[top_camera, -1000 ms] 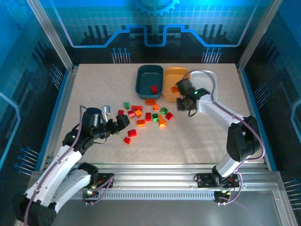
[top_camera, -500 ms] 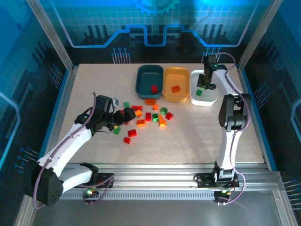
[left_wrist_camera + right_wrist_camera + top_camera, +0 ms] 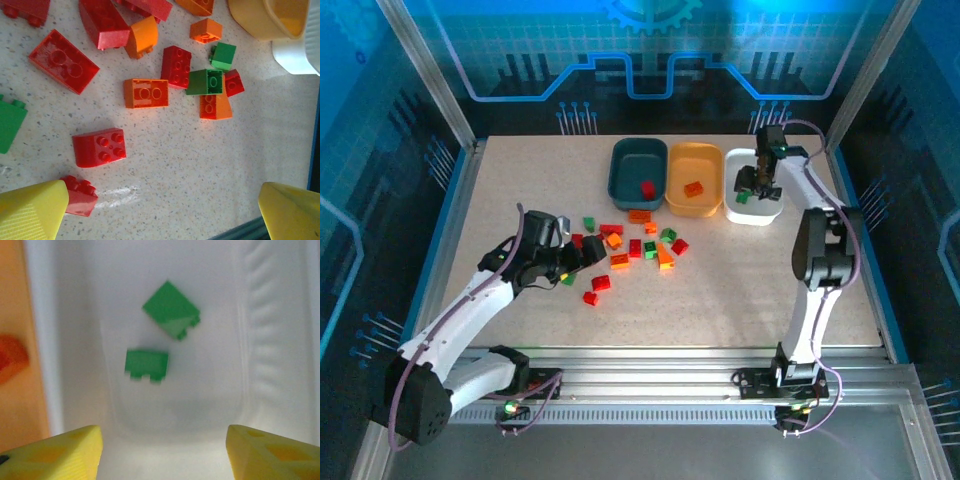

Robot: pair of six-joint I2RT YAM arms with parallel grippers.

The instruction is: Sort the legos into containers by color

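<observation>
Loose legos [image 3: 635, 245] in red, orange and green lie mid-table. Behind them stand a teal container [image 3: 617, 180] with one red brick [image 3: 647, 188], an orange container [image 3: 692, 150] with one orange brick [image 3: 693, 188], and a white container [image 3: 753, 220]. My right gripper [image 3: 757, 185] [image 3: 162, 455] hangs open over the white container [image 3: 210, 390], where two green bricks [image 3: 170, 310] [image 3: 146, 364] lie free of the fingers. My left gripper [image 3: 592, 250] [image 3: 160, 215] is wide open and empty, low over the pile's near-left edge. A red brick [image 3: 80, 196] lies below its left finger [image 3: 30, 210], and another red brick [image 3: 99, 147] lies just ahead.
Metal frame posts and blue panels wall the table on three sides. In the left wrist view the orange container's corner [image 3: 260, 20] and the white container's corner [image 3: 300, 50] sit beyond the pile. Bare tabletop lies in front of the pile and at the far left.
My right arm swung from beside the orange container to over the white one and opened, dropping a green brick there. My left gripper moved right and closer to the pile.
</observation>
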